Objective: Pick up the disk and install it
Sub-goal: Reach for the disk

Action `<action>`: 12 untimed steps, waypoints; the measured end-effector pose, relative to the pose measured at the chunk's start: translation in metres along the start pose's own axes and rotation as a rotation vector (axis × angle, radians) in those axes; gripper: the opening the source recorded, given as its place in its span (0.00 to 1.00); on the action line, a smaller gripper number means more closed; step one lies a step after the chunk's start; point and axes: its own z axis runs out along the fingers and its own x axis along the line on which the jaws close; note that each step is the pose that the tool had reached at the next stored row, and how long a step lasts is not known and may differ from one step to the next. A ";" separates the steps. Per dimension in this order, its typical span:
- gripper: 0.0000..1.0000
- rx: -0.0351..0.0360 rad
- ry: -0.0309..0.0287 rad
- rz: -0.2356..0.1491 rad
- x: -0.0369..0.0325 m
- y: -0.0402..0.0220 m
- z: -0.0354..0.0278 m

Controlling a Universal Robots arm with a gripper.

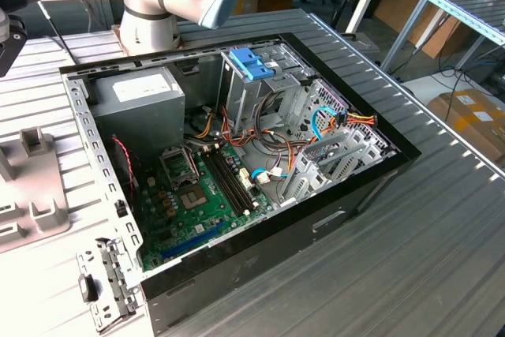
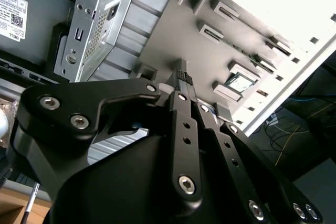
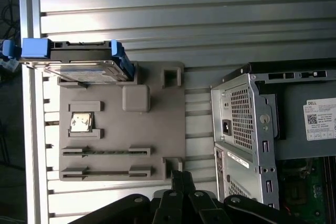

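Pickup step. Claw (image 3: 181,176) pinched together, empty, well short of disk (image 3: 79,69) across tray (image 3: 157,140). Probably needs opening and lining up.

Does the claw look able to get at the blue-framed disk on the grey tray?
Probably yes. The disk sits uncovered at one end of the grey tray; the claw is near the opposite end, with only low holders between them.
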 end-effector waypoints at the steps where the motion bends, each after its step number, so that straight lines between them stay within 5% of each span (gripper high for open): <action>1: 0.11 0.0000 0.0001 0.000 0.0003 0.0000 0.0000; 12: 0.11 0.0000 0.0000 0.000 0.0063 -0.0005 0.0007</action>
